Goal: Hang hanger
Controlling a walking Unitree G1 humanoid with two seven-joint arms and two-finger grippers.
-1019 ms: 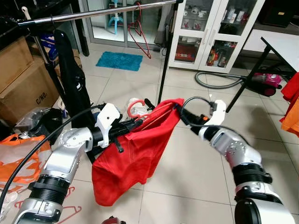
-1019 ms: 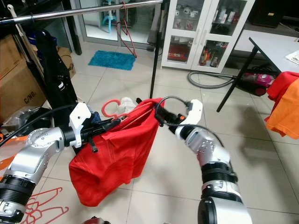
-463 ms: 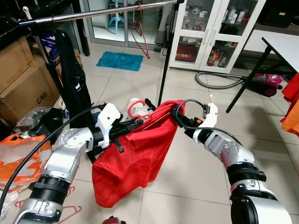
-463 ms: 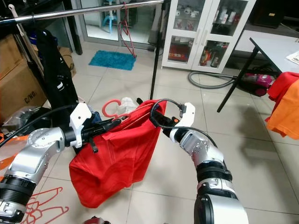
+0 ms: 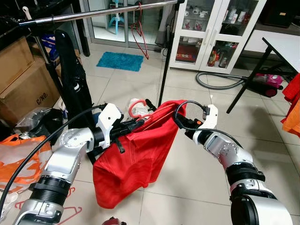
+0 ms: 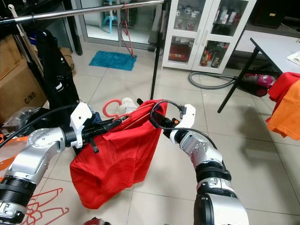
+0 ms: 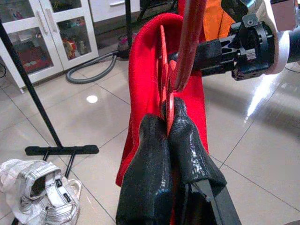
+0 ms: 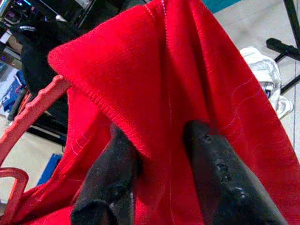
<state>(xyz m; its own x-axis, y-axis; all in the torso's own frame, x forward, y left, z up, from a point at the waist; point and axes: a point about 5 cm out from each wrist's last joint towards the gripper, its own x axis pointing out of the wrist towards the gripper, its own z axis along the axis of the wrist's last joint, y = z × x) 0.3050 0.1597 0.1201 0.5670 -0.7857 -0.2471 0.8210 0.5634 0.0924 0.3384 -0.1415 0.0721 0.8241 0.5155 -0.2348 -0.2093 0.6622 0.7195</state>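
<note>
A red shirt (image 5: pixel 133 164) hangs on a red hanger (image 7: pixel 165 61) held between my two arms above the tiled floor. The hanger's red hook (image 5: pixel 135 108) sticks up at the shirt's left end. My left gripper (image 5: pixel 136 124) is shut on the hanger's bar, and its fingertips (image 7: pixel 180 131) pinch the bar just under the cloth. At the shirt's right shoulder, my right gripper (image 5: pixel 180 119) is open around a fold of the red cloth, which lies between its fingers (image 8: pixel 213 164). The metal clothes rail (image 5: pixel 103 12) runs across above and behind.
A black garment (image 5: pixel 72 79) and a spare red hanger (image 5: pixel 140 28) hang from the rail. Cardboard boxes (image 5: pixel 23 84) and an orange bag (image 5: pixel 16 159) stand at the left. A white bag (image 5: pixel 136 104), the rail's stand (image 5: pixel 164 70), a glass cabinet (image 5: pixel 211 33) and a vacuum hose (image 5: pixel 225 82) lie ahead.
My right arm has swung left, bringing its gripper in close at the shirt's right shoulder. The left arm and the hanger have stayed where they were.
</note>
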